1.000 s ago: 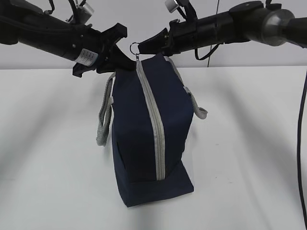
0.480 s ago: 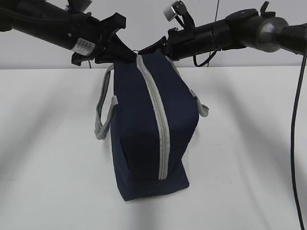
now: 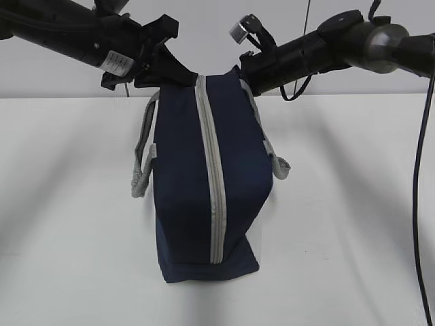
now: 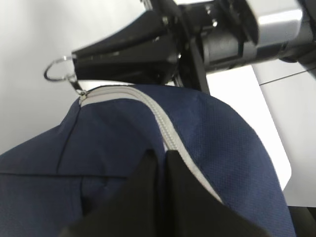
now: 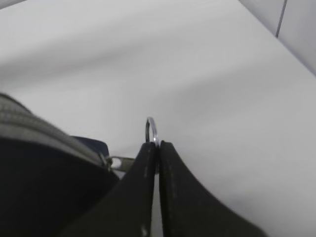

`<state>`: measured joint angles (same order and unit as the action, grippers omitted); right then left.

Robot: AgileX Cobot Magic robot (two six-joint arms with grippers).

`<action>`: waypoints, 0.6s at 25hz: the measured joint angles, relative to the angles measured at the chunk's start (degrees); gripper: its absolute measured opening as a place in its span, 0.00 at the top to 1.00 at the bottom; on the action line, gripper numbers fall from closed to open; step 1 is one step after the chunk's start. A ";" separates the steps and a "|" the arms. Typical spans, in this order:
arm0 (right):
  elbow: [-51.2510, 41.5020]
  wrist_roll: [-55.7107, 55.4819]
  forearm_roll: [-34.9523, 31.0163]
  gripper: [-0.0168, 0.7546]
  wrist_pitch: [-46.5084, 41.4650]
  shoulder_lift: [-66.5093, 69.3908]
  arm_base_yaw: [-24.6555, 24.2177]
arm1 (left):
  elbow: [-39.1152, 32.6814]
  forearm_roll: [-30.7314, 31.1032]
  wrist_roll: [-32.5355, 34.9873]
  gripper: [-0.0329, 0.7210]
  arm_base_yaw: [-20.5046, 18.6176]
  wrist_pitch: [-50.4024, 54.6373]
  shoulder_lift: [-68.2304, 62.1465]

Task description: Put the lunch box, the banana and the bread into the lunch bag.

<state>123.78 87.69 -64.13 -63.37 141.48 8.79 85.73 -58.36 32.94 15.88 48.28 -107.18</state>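
The navy lunch bag [image 3: 183,170] stands on end on the white table, its grey zipper [image 3: 212,176] closed along the side facing me. My left gripper [image 3: 182,73] is shut on the bag's fabric at its top end, just beside the zipper, as the left wrist view [image 4: 160,155] shows. My right gripper [image 3: 238,73] is behind the top end and shut on the metal ring pull [image 5: 150,129], with its tips [image 5: 158,145] pinching the ring. The ring also shows in the left wrist view [image 4: 59,74]. The lunch box, banana and bread are out of view.
Grey webbing handles hang on the bag's left [image 3: 141,163] and right [image 3: 272,153] sides. The white table [image 3: 353,204] stretches around the bag. A black cable [image 3: 425,204] hangs at the right edge.
The bag has swung from a lean to nearly upright and its base has shifted left. The right gripper with the ring has dropped behind the bag's top end.
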 joint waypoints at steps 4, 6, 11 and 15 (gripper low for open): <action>3.32 -2.15 -1.62 0.73 0.17 0.00 -0.57 | 0.20 0.59 0.00 0.78 0.00 0.61 0.28; 5.19 -4.26 -2.18 0.51 0.26 0.00 -1.16 | 0.55 1.55 0.02 0.52 0.06 0.92 0.81; 9.57 -10.97 -2.46 0.28 -4.55 0.00 -2.58 | 0.70 2.06 0.18 0.21 -0.62 3.54 1.18; 13.78 -21.06 -2.44 0.26 -5.99 0.00 -4.45 | 0.70 2.38 0.20 0.25 -3.15 5.73 1.25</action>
<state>137.57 66.62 -66.57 -69.36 141.48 4.34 86.43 -55.98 33.15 12.73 54.01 -105.93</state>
